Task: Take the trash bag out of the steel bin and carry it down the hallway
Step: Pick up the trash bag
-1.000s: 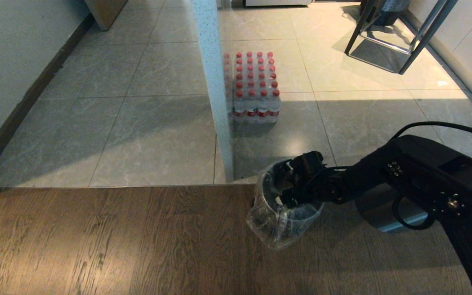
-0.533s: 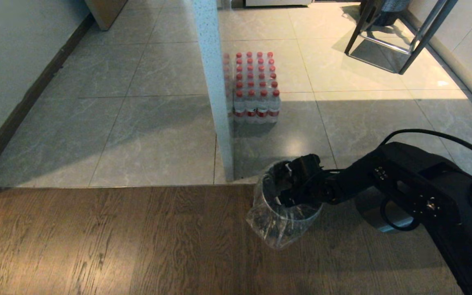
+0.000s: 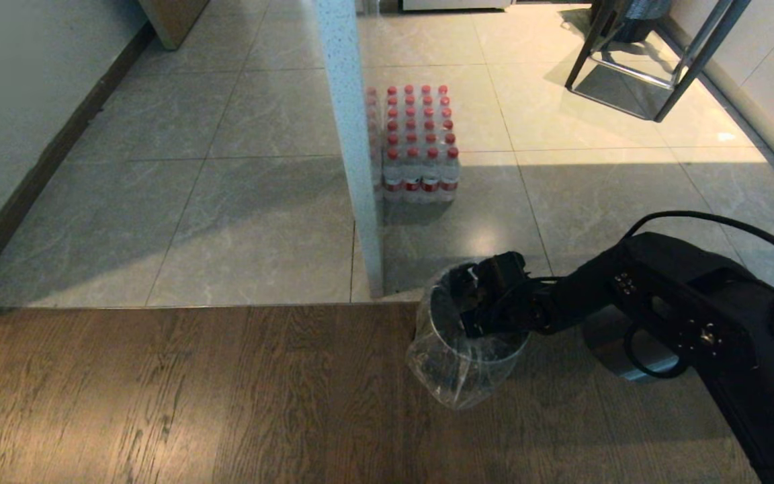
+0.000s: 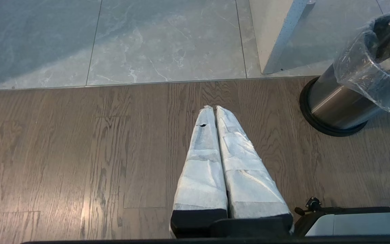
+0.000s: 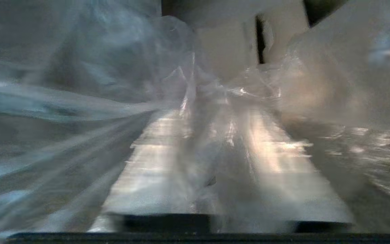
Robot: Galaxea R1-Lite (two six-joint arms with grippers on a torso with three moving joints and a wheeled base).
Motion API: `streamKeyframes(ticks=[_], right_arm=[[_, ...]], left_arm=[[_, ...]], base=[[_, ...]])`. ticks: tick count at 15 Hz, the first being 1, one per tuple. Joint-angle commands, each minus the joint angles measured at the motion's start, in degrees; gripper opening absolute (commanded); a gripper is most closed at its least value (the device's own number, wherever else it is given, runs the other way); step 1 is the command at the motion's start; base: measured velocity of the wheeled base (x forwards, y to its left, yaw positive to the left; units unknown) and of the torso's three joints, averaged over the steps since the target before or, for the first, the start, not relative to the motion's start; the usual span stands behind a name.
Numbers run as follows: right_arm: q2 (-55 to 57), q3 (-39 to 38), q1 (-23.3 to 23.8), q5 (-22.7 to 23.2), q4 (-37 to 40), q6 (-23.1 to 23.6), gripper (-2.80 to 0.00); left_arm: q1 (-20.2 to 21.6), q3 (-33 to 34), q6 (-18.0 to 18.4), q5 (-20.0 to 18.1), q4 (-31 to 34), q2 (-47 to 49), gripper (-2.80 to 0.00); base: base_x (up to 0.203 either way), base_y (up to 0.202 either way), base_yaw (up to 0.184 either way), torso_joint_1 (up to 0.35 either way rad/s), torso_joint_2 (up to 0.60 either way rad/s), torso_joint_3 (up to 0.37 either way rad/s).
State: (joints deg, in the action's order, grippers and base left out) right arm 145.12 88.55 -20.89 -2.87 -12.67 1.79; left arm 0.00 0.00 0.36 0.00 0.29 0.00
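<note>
Right claw [image 3: 471,302] is down inside the mouth of the bin [image 4: 337,101], and from its own camera the two fingers [image 5: 154,159] look partway drawn in with a fold of the bag [image 3: 451,366] bunched between them. So I'd call it still closing on the bag film, though it's blurry in there and I wouldn't swear how firm the bite will be.

The bag is sitting in the bin, lining it, with its top edge folded out over the rim and a loose skirt of clear plastic hanging down the outside on the 7 o'clock side. Can't really make out what's inside it.

The bin stands right where the wood floor [image 3: 192,396] meets the tiles [image 3: 246,222], just beside the foot of a white post [image 3: 353,148] at about 11 o'clock from it. Farther up at 12 o'clock, against the same post, there's a pack of bottles [image 3: 417,144].

Left claw [image 4: 215,112] hangs over the wood floor off at 9 o'clock from the bin, fingers pressed together, holding nothing.

Handling-wise: thin, crinkly, slippery, almost weightless. My guess is a gathered handful near the rim holds way better than a single layer, which could slide out or tear. The cuff may cling to the rim on the lift too.
</note>
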Motion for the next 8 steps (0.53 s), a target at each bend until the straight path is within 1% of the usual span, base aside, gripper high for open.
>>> streamKeyframes(ticks=[1,3,5,8], right_arm=[[-2.4,-0.5,0.0,-0.1,0.6,-2.0,-2.80],[-4.7,-1.9,0.0,-0.1,2.1,-3.4,-2.80],[-8.1,-5.4,0.0,-0.1,2.5,-3.9,-2.80],[-14.7,-9.5,0.0,-0.1,4.5,-6.3,-2.80]], left_arm=[[0.0,0.0,0.0,0.0,0.0,0.0,-2.80],[0.0,0.0,0.0,0.0,0.0,0.0,-2.80],[0.0,0.0,0.0,0.0,0.0,0.0,-2.80],[0.0,0.0,0.0,0.0,0.0,0.0,-2.80]], base=[[0.000,0.000,0.000,0.000,0.00,0.000],[0.000,0.000,0.000,0.000,0.00,0.000],[0.000,0.000,0.000,0.000,0.00,0.000],[0.000,0.000,0.000,0.000,0.00,0.000]])
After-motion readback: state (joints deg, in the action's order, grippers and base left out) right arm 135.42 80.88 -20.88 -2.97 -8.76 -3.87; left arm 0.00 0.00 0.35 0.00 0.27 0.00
